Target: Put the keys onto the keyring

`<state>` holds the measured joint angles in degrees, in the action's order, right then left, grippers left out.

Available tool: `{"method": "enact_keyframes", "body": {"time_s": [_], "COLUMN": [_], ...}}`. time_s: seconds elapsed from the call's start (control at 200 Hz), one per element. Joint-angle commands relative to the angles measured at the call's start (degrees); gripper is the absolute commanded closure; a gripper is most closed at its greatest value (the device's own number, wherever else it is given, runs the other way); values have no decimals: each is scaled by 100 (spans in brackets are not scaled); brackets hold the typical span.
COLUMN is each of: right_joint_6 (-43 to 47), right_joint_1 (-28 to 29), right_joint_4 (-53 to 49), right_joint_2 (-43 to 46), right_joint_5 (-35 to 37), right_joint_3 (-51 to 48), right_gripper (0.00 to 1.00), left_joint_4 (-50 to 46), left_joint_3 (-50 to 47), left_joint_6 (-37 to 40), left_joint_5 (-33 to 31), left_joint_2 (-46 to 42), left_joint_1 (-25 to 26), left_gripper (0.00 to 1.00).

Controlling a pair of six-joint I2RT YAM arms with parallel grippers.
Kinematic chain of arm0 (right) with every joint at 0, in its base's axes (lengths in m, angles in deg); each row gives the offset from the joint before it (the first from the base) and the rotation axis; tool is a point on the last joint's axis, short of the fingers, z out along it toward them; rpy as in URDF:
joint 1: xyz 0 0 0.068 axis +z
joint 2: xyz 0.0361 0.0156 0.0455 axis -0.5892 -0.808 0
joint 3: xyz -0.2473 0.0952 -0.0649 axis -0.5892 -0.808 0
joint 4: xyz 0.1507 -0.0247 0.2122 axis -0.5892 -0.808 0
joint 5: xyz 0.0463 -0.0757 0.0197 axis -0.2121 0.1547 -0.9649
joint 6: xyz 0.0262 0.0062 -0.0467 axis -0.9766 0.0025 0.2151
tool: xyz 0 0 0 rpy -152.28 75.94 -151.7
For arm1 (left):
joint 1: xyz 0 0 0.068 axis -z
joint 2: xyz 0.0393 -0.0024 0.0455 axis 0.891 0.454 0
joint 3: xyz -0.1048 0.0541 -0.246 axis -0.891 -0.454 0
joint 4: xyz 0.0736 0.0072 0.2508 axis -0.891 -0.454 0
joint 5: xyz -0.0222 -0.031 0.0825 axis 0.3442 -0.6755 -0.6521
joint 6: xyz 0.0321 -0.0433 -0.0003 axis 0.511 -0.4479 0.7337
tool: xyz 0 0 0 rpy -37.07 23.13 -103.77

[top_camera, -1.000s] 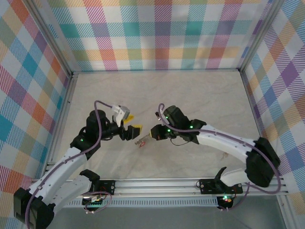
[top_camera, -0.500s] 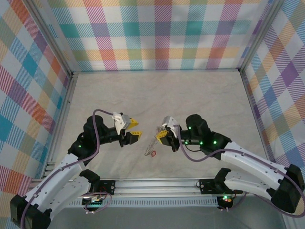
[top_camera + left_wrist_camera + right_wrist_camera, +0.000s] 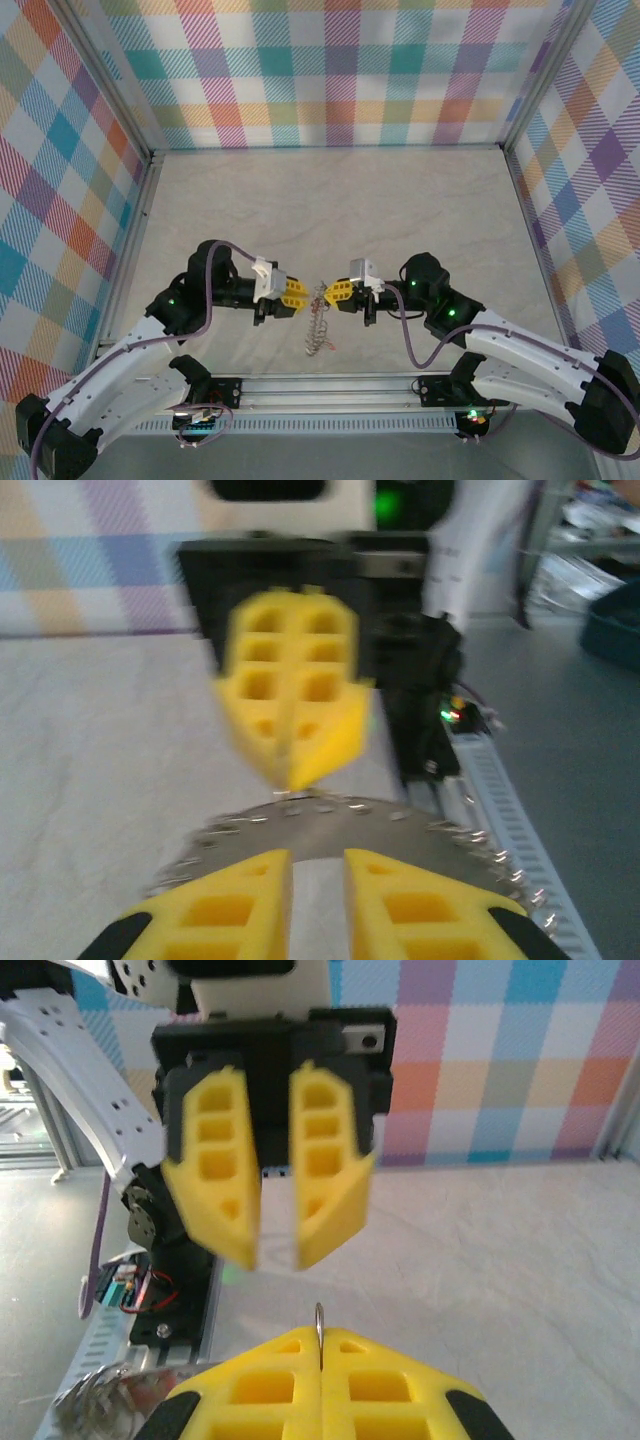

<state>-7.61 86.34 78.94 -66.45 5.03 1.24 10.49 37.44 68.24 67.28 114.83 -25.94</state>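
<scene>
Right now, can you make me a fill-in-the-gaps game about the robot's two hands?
The right gripper is shut on the ____.
The left gripper has fingers coloured ____.
The gripper whose fingers show a gap between them is the ____ one.
Missing words: keyring, yellow, left.

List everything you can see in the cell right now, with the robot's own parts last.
Large grey coiled-wire metal keyring: one, grey, hanging between the two grippers above the table.
Table: one, pale marbled beige, under everything.
Checked walls: three, multicoloured plaid, at left, back and right.
Metal rail: one, silver, along the near edge by the arm bases.
Left gripper: one, yellow fingers, narrowly open, by the keyring's top.
Right gripper: one, yellow fingers, shut on the keyring's wire.
</scene>
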Motion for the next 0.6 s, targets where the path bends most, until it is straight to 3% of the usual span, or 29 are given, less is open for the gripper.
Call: {"method": "enact_keyframes", "body": {"time_s": [0.0,0.095,0.225,0.595], "right_joint_6": [-83,13,191,265], "right_joint_1": [46,111,168,232], "right_joint_4": [1064,1075,1250,1861], "right_joint_2": [-67,-128,-293,-1038], "right_joint_5": [-367,-370,-325,-449], "right_joint_3": [13,22,9,268], "right_gripper": [100,100,100,100], "left_joint_4": [-516,-249,531,310], "left_joint_3": [211,126,-106,-189], "left_joint_6": [824,537,-309,36], "left_joint_5": [645,292,-655,-671], "left_joint_2": [100,-47,-305,-321], "left_joint_1": [116,140,144,143], "left_gripper": [78,73,63,66]}}
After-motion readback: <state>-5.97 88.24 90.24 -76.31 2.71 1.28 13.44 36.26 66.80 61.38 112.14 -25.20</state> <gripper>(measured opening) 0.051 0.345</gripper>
